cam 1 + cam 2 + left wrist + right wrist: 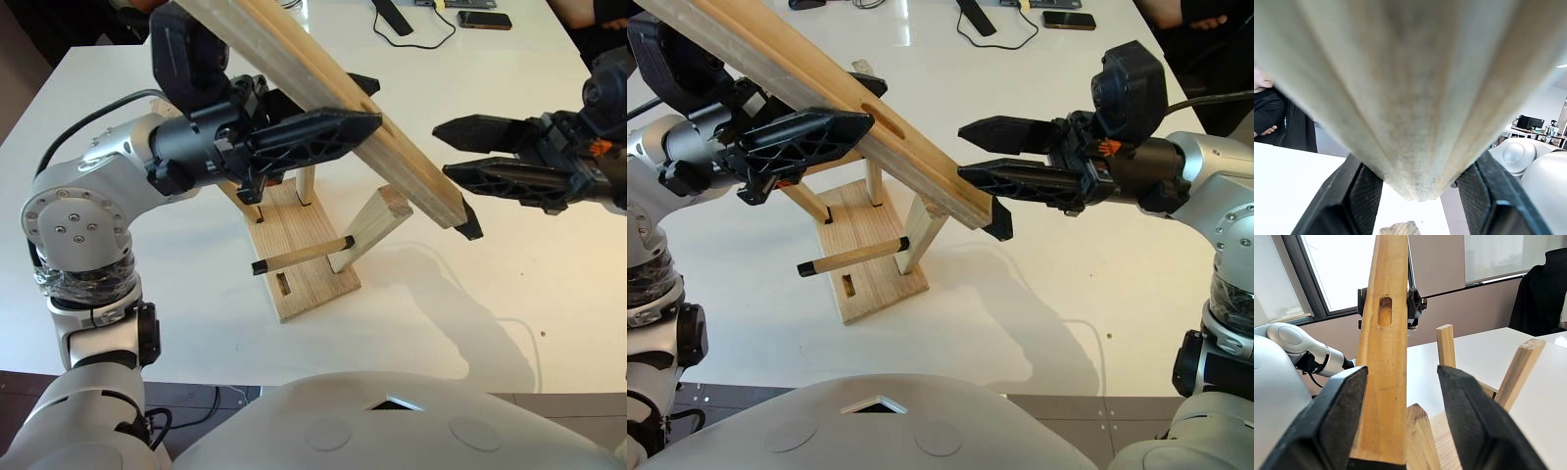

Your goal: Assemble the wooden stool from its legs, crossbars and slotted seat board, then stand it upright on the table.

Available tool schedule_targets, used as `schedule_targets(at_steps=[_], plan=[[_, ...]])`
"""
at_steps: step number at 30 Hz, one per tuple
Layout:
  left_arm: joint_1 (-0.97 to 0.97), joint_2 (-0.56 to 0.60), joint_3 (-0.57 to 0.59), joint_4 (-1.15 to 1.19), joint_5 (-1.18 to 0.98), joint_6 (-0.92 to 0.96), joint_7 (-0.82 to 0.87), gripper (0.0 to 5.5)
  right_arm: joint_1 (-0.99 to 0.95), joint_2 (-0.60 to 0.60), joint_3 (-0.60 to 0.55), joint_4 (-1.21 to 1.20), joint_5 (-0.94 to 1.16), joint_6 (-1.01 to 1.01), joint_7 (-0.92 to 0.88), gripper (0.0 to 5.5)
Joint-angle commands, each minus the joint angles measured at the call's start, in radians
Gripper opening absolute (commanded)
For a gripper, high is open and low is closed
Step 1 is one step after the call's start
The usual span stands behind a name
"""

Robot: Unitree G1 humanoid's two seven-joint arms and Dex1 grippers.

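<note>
My left gripper [372, 103] is shut on a long wooden leg [323, 88] with slots cut in it, holding it slanted above the table. The leg's lower, black-capped end [997, 221] points toward my right gripper [965, 152], which is open. In the right wrist view its left finger overlaps the leg's edge, with a gap only on the right. Below, the slotted seat board [309, 284] lies flat on the table. Three shorter legs [372, 225] stand up out of it, and a crossbar [304, 253] sticks out sideways.
The white table [490, 323] has bare room to the right of the seat board and in front of it. A black cable [411, 29] and a phone [485, 20] lie at the far edge.
</note>
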Motion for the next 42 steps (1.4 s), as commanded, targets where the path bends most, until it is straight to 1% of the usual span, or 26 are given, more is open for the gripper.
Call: schedule_targets(at_steps=[1,4,6,7,10,14,17,20,22,26,28,32,34,38,42], plan=[[-0.033,-0.023,0.032,0.017,-0.021,-0.034,0.056,2.04,0.002,0.013,-0.037,0.012,-0.007,-0.015,-0.033,2.97],[-0.076,0.014,0.085,0.054,-0.011,-0.05,0.079,2.04,0.043,0.018,-0.084,0.033,-0.019,-0.03,-0.046,2.97],[-0.092,0.085,0.132,0.077,0.014,-0.04,0.042,2.04,0.076,0.022,-0.119,0.053,-0.026,-0.038,-0.057,2.97],[-0.086,0.139,0.161,0.086,0.036,-0.029,0.001,2.04,0.096,0.024,-0.134,0.066,-0.039,-0.044,-0.059,2.97],[-0.067,0.305,0.208,0.136,0.157,-0.023,-0.157,2.04,0.215,0.041,-0.204,0.066,-0.071,-0.063,-0.077,2.97],[-0.022,0.469,0.243,0.159,0.322,-0.078,-0.378,2.04,0.395,0.081,-0.282,0.022,-0.125,-0.093,-0.084,2.97],[0.077,0.552,0.257,0.129,0.438,-0.145,-0.561,2.04,0.508,0.114,-0.335,-0.037,-0.144,-0.118,-0.096,2.97],[0.236,0.598,0.28,0.087,0.537,-0.208,-0.725,2.04,0.593,0.131,-0.35,-0.092,-0.179,-0.139,-0.093,2.97],[0.326,0.59,0.294,0.07,0.619,-0.291,-0.796,2.04,0.623,0.139,-0.357,-0.11,-0.186,-0.149,-0.093,2.97],[0.414,0.567,0.26,0.112,0.752,-0.419,-0.839,2.04,0.64,0.14,-0.349,-0.123,-0.199,-0.165,-0.097,2.97],[0.459,0.527,0.245,0.113,0.794,-0.483,-0.84,2.04,0.649,0.139,-0.341,-0.133,-0.208,-0.17,-0.095,2.97],[0.569,0.387,0.198,0.111,0.876,-0.634,-0.789,2.04,0.656,0.138,-0.338,-0.15,-0.204,-0.173,-0.103,2.97],[0.611,0.398,0.203,0.107,0.862,-0.615,-0.814,2.04,0.664,0.137,-0.347,-0.158,-0.194,-0.172,-0.108,2.97],[0.668,0.434,0.259,0.1,0.749,-0.464,-0.825,2.04,0.718,0.156,-0.366,-0.209,-0.184,-0.176,-0.128,2.97],[0.768,0.418,0.31,0.033,0.708,-0.396,-0.803,2.04,0.767,0.182,-0.372,-0.267,-0.176,-0.19,-0.163,2.97]])
